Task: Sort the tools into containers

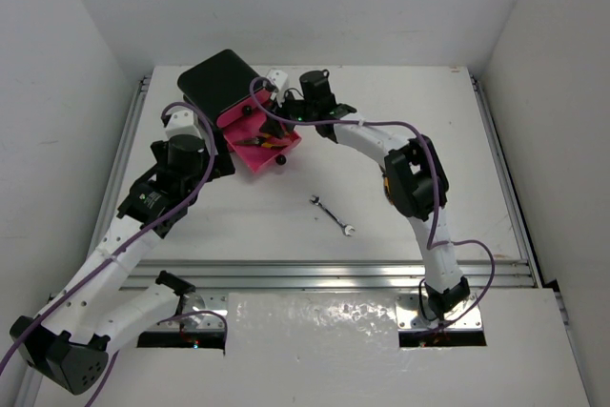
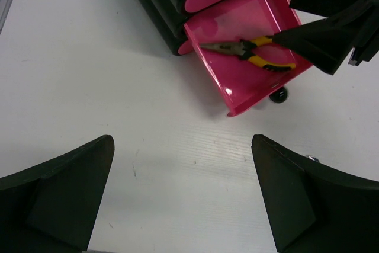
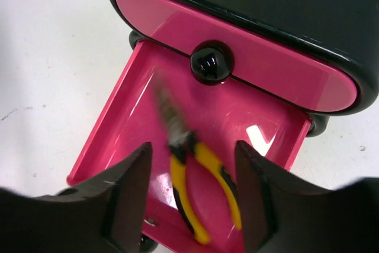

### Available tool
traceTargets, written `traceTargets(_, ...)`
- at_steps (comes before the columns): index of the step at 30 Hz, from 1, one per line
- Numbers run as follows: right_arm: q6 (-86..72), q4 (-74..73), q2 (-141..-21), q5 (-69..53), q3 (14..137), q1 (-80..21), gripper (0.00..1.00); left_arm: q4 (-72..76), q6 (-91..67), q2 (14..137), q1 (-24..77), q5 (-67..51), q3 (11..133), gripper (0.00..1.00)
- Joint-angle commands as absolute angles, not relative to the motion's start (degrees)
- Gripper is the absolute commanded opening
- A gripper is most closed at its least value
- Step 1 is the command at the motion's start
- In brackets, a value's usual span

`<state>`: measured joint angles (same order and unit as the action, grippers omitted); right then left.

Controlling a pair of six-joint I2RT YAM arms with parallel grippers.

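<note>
hovering over the open pink drawer [image 3: 105, 131] with right gripper [image 3: 192, 146] parted, pliers [image 2: 251, 51] loose inside; left gripper [image 2: 182, 143] spread wide above table [image 2: 89, 57].

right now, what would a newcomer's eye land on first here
The bright pink drawer pulled out of the black box at the table's far left, with yellow-and-black pliers lying inside it. The right hand hangs right over them, its jaws apart. Then a lone silver wrench on the bare white table, near the middle.
</note>
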<state>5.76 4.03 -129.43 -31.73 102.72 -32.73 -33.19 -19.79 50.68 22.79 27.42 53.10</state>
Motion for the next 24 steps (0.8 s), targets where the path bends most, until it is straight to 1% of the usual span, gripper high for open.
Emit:
traceTargets(1,6.4,6.4,-128.1,-32.0,103.9,-33.2,0.59,-31.4,-19.7,50.3,22.1,27.9,52.7,1.0)
traceTargets(2,6.4,6.3,-128.0,-31.9,104.1,-33.5,0.65,-31.3,-19.7,50.1,22.1,27.9,52.7,1.0)
traceTargets(3,6.5,6.2,-127.7,-31.8,104.2,-33.5,0.68,-31.3,-19.7,50.2,22.1,27.9,52.7,1.0)
traceTargets(7,4.9,5.8,-126.8,-30.4,104.2,-33.5,0.68,-31.3,-19.7,50.1,22.1,27.9,52.6,1.0)
traceTargets(9,2.6,5.6,-124.9,-25.4,102.5,-33.4,0.68,-31.3,-19.7,50.1,22.1,27.9,52.6,1.0)
traceTargets(10,1.4,5.6,-123.0,-19.7,100.8,-33.1,0.69,-31.3,-19.7,50.2,22.1,27.7,52.6,1.0)
traceTargets(11,-2.3,3.4,-122.2,-16.6,100.5,-32.7,0.69,-31.2,-19.7,50.2,22.1,27.7,52.7,1.0)
traceTargets(12,-4.3,1.0,-121.7,-13.4,100.9,-32.2,0.71,-31.2,-19.7,50.1,22.1,27.6,52.7,1.0)
traceTargets(13,-8.9,-2.7,-121.4,-7.1,102.6,-30.6,0.8,-31.2,-19.7,50.1,22.1,27.4,52.7,1.0)
traceTargets(14,-11.1,-11.6,-121.6,-4.7,104.0,-29.6,0.83,-31.1,-19.6,50.1,22.1,27.2,52.7,1.0)
traceTargets(15,-14.1,-20.2,-121.6,-2.7,105.8,-27.2,0.83,-31.1,-19.6,50.0,22.1,27.0,52.7,1.0)
traceTargets(17,-15.0,-26.2,-120.9,-1.5,105.1,-23.1,0.84,-31.0,-19.6,50.1,22.1,26.6,52.7,1.0)
traceTargets(18,-14.9,-31.8,-120.7,-0.5,104.2,-21.8,0.85,-30.9,-19.5,50.1,22.1,26.3,52.7,1.0)
traceTargets(20,-13.2,-37.2,-121.2,-0.3,104.0,-19.4,0.85,-30.9,-19.4,50.2,22.1,25.9,52.7,1.0)
traceTargets(21,-11.5,-42.1,-122.5,-0.2,104.6,-17.6,0.84,-30.9,-19.3,50.2,22.1,25.6,52.8,1.0)
traceTargets(24,-9.3,-47.1,-123.2,1.9,103.3,-15.2,0.81,-30.9,-19.3,50.2,22.1,25.1,52.8,1.0)
